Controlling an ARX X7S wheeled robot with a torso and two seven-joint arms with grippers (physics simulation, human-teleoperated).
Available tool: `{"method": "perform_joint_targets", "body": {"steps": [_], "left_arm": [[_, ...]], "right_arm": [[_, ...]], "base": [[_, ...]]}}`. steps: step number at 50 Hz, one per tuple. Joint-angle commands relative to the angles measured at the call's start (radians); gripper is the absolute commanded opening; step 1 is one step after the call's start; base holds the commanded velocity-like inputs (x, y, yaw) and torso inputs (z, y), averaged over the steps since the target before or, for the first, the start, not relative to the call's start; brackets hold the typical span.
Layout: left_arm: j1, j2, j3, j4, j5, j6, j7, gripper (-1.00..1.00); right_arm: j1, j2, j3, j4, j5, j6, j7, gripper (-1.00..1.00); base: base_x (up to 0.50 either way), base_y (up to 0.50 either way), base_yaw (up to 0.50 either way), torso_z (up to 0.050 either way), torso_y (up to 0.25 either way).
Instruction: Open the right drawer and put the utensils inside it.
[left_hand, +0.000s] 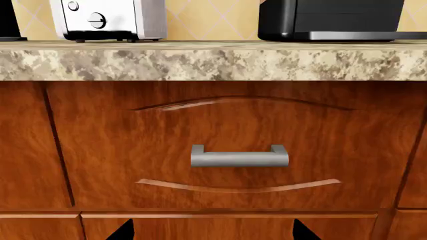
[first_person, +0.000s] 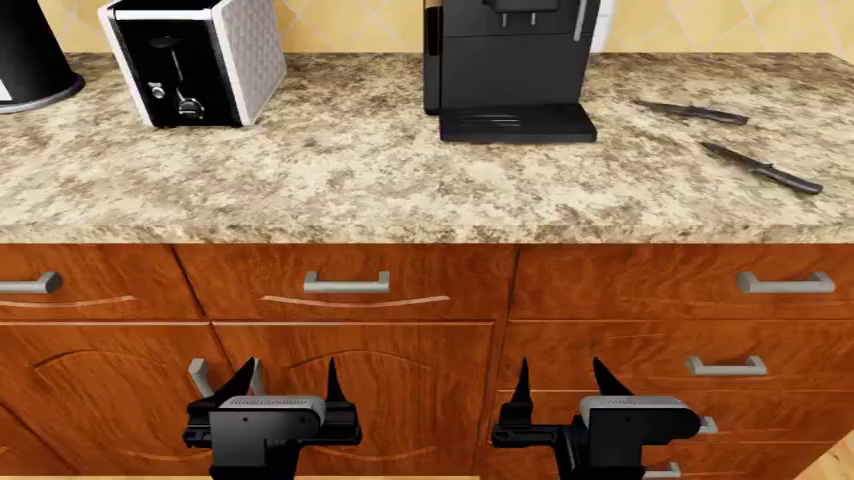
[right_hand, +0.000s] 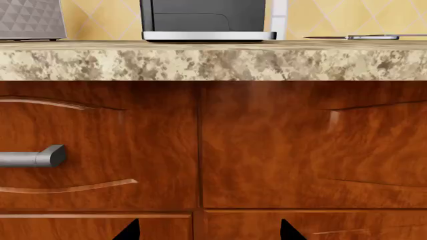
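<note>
Head view, left to right: dark rounded appliance (first_person: 27, 50) at far left edge of granite bench (first_person: 334, 180), partly cut off. White-and-black toaster (first_person: 194, 60) next. Black coffee machine (first_person: 514, 65) at centre rear. Two knives to the right, both lying flat on the bench: rear knife (first_person: 691, 111) near the back, front knife (first_person: 763, 167) nearer the bench edge, apart from each other. Neither knife near either tool.

Below bench: grooved drawer front (first_person: 344, 290) with silver bar handle at centre-left; right drawer (first_person: 694, 283), grooved front, handle (first_person: 785, 284) toward the right, closed flush.

Left tool (first_person: 290, 380) and right tool (first_person: 558, 378) low in front of the cabinet doors, fingers spread apart, holding nothing, clear of all handles.

Left wrist view only: grooved drawer front (left_hand: 233, 150) square-on, bar handle (left_hand: 239, 156) centred, curved grooves above and below; toaster base (left_hand: 107, 20) and coffee machine base (left_hand: 333, 20) above the bench lip (left_hand: 213, 62). Dark fingertips (left_hand: 123, 231) at frame edge, apart. No knives seen here.

Right wrist view only: seam between the two drawer fronts, handle end (right_hand: 40, 156) of grooved front; another grooved front (right_hand: 293, 150) alongside. Both knives (right_hand: 357, 37) edge-on atop the bench, overlapping.
</note>
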Motion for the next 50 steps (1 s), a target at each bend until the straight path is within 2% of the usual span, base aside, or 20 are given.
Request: {"method": "perform_joint_targets", "body": {"steps": [1, 5, 11, 28, 32, 39, 44, 50], "left_arm": [[-0.012, -0.014, 0.0, -0.008, -0.042, -0.024, -0.021, 1.0], [-0.048, -0.026, 0.033, -0.038, -0.028, -0.092, -0.065, 1.0], [-0.049, -0.039, 0.051, -0.029, -0.041, -0.116, -0.093, 1.0], [-0.044, -0.06, 0.054, -0.011, -0.097, -0.123, -0.143, 1.0], [-0.01, -0.083, 0.025, 0.14, -0.112, -0.191, -0.175, 1.0], [0.066, -0.136, -0.12, 0.527, -0.189, -0.361, -0.252, 1.0], [0.158, -0.164, -0.253, 0.714, -0.242, -0.391, -0.285, 1.0], [0.247, -0.185, -0.405, 0.847, -0.303, -0.404, -0.306, 1.0]], "right_arm": [[-0.003, 0.015, -0.023, -0.004, 0.014, 0.0, 0.02, 1.0], [0.004, 0.028, -0.042, -0.005, 0.034, 0.015, 0.04, 1.0], [0.002, 0.042, -0.06, -0.015, 0.052, 0.023, 0.058, 1.0], [0.008, 0.07, -0.086, -0.015, 0.083, 0.033, 0.093, 1.0], [0.009, 0.075, -0.091, -0.013, 0.089, 0.032, 0.099, 1.0], [0.008, 0.083, -0.102, -0.016, 0.095, 0.033, 0.107, 1.0], [0.008, 0.088, -0.108, -0.018, 0.1, 0.035, 0.114, 1.0], [0.009, 0.094, -0.115, -0.016, 0.108, 0.033, 0.123, 1.0]], "base": [[0.0, 0.0, 0.0, 0.0, 0.0], [0.0, 0.0, 0.0, 0.0, 0.0], [0.0, -0.03, 0.0, 0.0, 0.0], [0.0, -0.49, 0.0, 0.0, 0.0], [0.0, -0.5, 0.0, 0.0, 0.0], [0.0, -0.5, 0.0, 0.0, 0.0], [0.0, -0.45, 0.0, 0.0, 0.0], [0.0, -0.24, 0.0, 0.0, 0.0]]}}
